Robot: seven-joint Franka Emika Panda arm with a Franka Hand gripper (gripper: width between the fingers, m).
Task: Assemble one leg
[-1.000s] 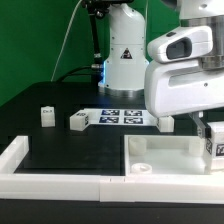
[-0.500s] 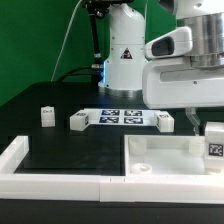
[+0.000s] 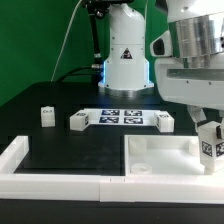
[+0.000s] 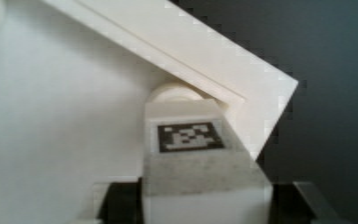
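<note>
Gripper (image 3: 208, 136) clamped on the leg (image 3: 209, 148), lower right of the exterior view, at the tabletop (image 3: 165, 152) corner, wrist turned since earlier.

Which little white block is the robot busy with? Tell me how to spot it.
Find the big white tabletop at the exterior view's right. Over its right-hand end the claw grips the leg upright. The other legs sit loose farther back, untouched.

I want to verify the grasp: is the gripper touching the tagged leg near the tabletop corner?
Touching. The wrist view shows the leg sitting between the two fingers of the gripper, each pressed against one side with no gap.
</note>
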